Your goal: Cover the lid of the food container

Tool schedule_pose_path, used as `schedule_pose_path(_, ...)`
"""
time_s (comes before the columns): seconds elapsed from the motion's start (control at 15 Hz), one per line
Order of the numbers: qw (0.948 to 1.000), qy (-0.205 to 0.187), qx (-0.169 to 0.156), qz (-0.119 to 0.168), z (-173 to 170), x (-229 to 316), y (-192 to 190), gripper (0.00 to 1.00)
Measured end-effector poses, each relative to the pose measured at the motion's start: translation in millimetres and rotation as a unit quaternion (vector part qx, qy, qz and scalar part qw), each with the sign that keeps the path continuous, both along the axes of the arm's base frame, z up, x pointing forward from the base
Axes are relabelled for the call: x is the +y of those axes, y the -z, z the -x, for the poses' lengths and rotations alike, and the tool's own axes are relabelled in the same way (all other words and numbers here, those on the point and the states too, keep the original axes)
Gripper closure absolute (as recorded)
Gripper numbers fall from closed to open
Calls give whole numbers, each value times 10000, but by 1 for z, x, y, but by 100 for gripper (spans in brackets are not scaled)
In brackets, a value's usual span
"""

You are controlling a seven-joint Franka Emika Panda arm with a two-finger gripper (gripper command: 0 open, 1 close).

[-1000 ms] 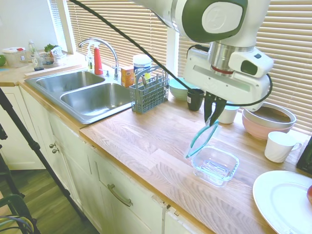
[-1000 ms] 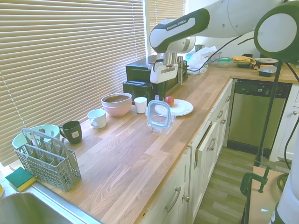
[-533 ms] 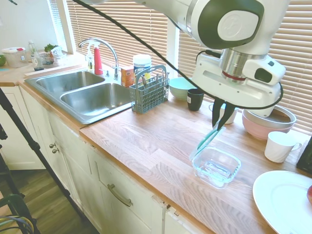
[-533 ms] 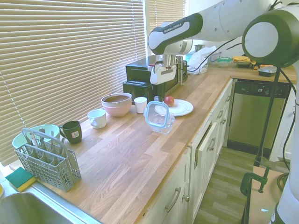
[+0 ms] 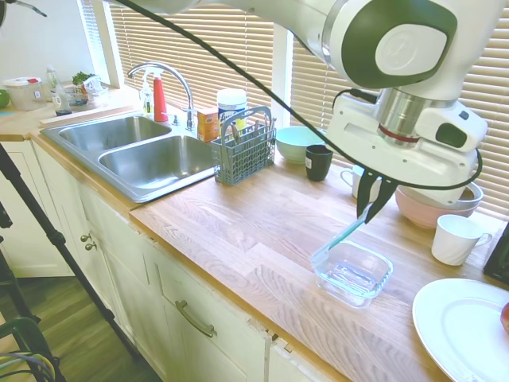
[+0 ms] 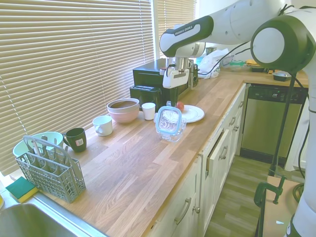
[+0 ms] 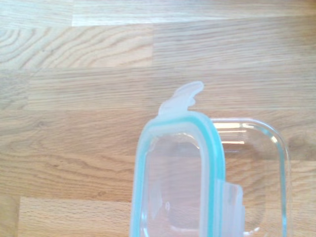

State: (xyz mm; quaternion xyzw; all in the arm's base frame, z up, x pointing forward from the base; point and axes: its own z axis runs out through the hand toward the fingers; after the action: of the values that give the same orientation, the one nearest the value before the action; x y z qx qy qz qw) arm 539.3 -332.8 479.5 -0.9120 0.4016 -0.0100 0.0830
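Note:
The clear glass food container (image 5: 352, 271) stands on the wooden counter near its front edge. My gripper (image 5: 370, 213) hangs just above the container's back side and is shut on the upper edge of the lid (image 5: 340, 236). The teal-rimmed lid slants steeply down, its low edge at the container's left rim. The second exterior view has the lid (image 6: 168, 120) standing tilted over the container (image 6: 171, 133), below the gripper (image 6: 171, 102). Seen from the wrist, the lid (image 7: 173, 187) overlaps one side of the container (image 7: 269, 163), and a snap tab sticks out.
A pink bowl (image 5: 433, 200), a white cup (image 5: 456, 238) and a white plate (image 5: 460, 326) lie right of the container. Behind it stand a dark mug (image 5: 318, 161) and a teal bowl (image 5: 295, 143). A cutlery basket (image 5: 242, 148) and the sink (image 5: 151, 156) are to the left.
In the first exterior view, my gripper has carried the lid to the right and a little down. The lid now slants lower, with its bottom edge at the container's rim.

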Motion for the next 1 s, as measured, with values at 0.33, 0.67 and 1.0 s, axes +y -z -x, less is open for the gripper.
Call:
schedule_pose_path(0.33, 9998, 75, -40, -157, 9, -20, 12, 100)
schedule_pose_path(0.67, 9996, 143, -53, -255, 13, -32, 24, 100)
schedule_pose_path(1.0, 9991, 256, -31, -333, 21, -50, 38, 100)
